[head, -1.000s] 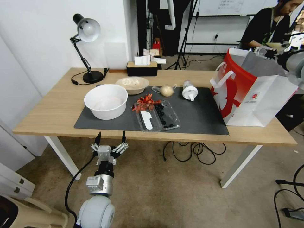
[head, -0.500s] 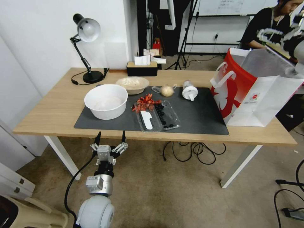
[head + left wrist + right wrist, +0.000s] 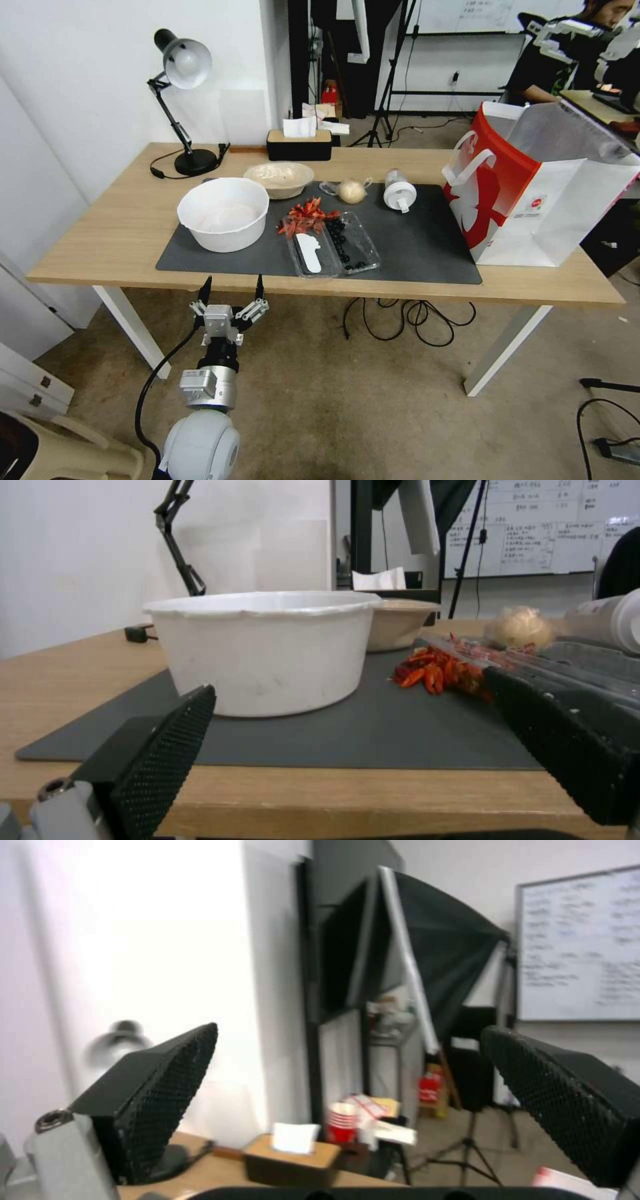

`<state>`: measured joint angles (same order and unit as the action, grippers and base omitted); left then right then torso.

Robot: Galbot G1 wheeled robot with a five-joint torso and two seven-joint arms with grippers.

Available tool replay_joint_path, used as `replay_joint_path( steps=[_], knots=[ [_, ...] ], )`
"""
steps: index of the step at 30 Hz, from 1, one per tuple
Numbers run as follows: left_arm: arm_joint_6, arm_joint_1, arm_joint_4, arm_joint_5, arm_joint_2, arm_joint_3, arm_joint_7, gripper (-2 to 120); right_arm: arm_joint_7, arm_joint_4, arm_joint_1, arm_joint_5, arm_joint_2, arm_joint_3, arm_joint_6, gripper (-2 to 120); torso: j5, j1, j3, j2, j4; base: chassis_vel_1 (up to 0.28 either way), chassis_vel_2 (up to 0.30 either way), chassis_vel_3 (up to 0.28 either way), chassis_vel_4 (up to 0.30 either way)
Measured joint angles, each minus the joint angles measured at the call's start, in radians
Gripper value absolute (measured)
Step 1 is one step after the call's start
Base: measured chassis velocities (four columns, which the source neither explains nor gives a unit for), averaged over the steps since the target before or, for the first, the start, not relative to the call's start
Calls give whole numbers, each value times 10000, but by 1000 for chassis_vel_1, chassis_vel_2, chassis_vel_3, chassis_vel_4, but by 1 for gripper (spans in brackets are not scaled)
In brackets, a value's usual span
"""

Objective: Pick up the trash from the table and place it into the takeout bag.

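In front of the near edge of the table [image 3: 100,220], the left gripper [image 3: 231,289] is held level with its two fingers spread wide, holding nothing. Straight ahead of it on the dark grey mat [image 3: 427,247] stands one large white bowl [image 3: 223,213], and the left wrist view shows that bowl [image 3: 267,650] between the two black finger pads [image 3: 167,750]. Beyond the big bowl sits one shallow beige bowl [image 3: 279,179], touching or nearly touching its rim. Ahead and to the right of the left gripper lies one clear tray [image 3: 333,247] with a row of black berries and a white strip, and one heap of crumpled red scraps [image 3: 305,217] rests at the tray's far edge. Farther off are one clear bag with a beige lump [image 3: 351,190] and, just beside it, one clear white-lidded cup [image 3: 399,189] lying on its side. One desk lamp [image 3: 180,100] and one tissue box [image 3: 299,143] stand along the far edge of the table.

Far to the right of the left gripper, the one takeout bag [image 3: 533,200] stands upright and open at the table's right end, red and white, with loop handles and a small round logo whose writing is too small to read.

High above the table, on the near side of the bag, the right gripper [image 3: 567,33] is raised; its wrist view shows both pads [image 3: 160,1090] set wide apart with nothing between them. A whiteboard [image 3: 580,965] in that view carries writing that cannot be read.
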<state>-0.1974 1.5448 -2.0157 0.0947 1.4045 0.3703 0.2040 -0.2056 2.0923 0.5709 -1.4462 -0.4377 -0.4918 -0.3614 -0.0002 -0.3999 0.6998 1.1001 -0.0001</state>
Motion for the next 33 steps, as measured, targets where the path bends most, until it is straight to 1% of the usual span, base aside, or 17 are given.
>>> replay_joint_path(
  steps=[2, 8, 10, 11, 13, 14, 16, 17, 20, 21, 24, 25, 28, 29, 31, 32, 33],
  knots=[
    [0, 8, 0, 10, 1, 34, 4, 100, -10, 682, 587, 26, -132, -411, 96, 100, 0, 0, 0, 0, 2, 0, 0, 0, 0],
    [-17, 66, -43, 45, 18, 165, 8, 100, -20, 1536, 1790, 524, -421, -676, 183, 100, 0, -1, 0, 0, 1, 0, 0, 0, 0],
    [-29, 125, -90, 52, 50, 242, 12, 100, 57, 1939, 2559, 1092, -687, -713, 247, 100, 3, -1, 2, -1, 4, 0, 0, 0, 0],
    [-29, 125, -90, 52, 50, 242, 12, 100, 57, 1939, 2559, 1092, -687, -713, 247, 100, 3, -1, 2, -1, 4, 0, 0, 0, 0],
    [-32, 155, -132, 55, 65, 272, 19, 100, 185, 2337, 3534, 1774, -1035, -916, 405, 100, 3, 0, 2, 0, 2, 0, 0, 0, 0],
    [-32, 155, -132, 55, 65, 272, 19, 100, 185, 2337, 3534, 1774, -1035, -916, 405, 100, 3, 0, 2, 0, 2, 0, 0, 0, 0],
    [-25, 163, -195, 83, 64, 315, 28, 100, 331, 2721, 4686, 2483, -1453, -1146, 656, 100, 3, 0, 1, 0, 0, 0, 0, 0, 0],
    [-25, 163, -195, 83, 64, 315, 28, 100, 331, 2721, 4686, 2483, -1453, -1146, 656, 100, 3, 0, 1, 0, 0, 0, 0, 0, 0],
    [-24, 188, -212, 160, 33, 409, 35, 100, 701, 3215, 6386, 3657, -2149, -1385, 1128, 100, 1, 0, 1, 0, 0, 0, 0, 0, 0],
    [-24, 188, -212, 160, 33, 409, 35, 100, 701, 3215, 6386, 3657, -2149, -1385, 1128, 100, 1, 0, 1, 0, 0, 0, 0, 0, 0],
    [-36, 201, -224, 196, 21, 436, 38, 100, 1271, 3157, 7806, 5526, -2869, -1418, 2203, 100, 1, 0, 1, 0, 2, 0, 0, 0, 0],
    [-36, 201, -224, 196, 21, 436, 38, 100, 1271, 3157, 7806, 5526, -2869, -1418, 2203, 100, 1, 0, 1, 0, 2, 0, 0, 0, 0],
    [-46, 198, -235, 228, 22, 430, 42, 100, 1892, 2793, 9328, 7302, -3740, -1427, 3648, 100, 3, 1, 1, 0, -3, 0, 0, 0, 0],
    [-46, 198, -235, 228, 22, 430, 42, 100, 1892, 2793, 9328, 7302, -3740, -1427, 3648, 100, 3, 1, 1, 0, -3, 0, 0, 0, 0],
    [-57, 191, -234, 246, 13, 423, 44, 100, 2203, 2538, 10143, 8190, -4343, -1425, 4411, 100, 3, 1, 1, 1, -1, 0, 0, 0, 0],
    [-57, 191, -234, 246, 13, 423, 44, 100, 2203, 2538, 10143, 8190, -4343, -1425, 4411, 100, 3, 1, 1, 1, -1, 0, 0, 0, 0],
    [-65, 186, -230, 250, 5, 422, 45, 100, 2251, 2477, 10464, 8404, -4625, -1401, 4593, 100, 0, 0, 1, 0, 1, 0, 0, 0, 0]
  ],
)
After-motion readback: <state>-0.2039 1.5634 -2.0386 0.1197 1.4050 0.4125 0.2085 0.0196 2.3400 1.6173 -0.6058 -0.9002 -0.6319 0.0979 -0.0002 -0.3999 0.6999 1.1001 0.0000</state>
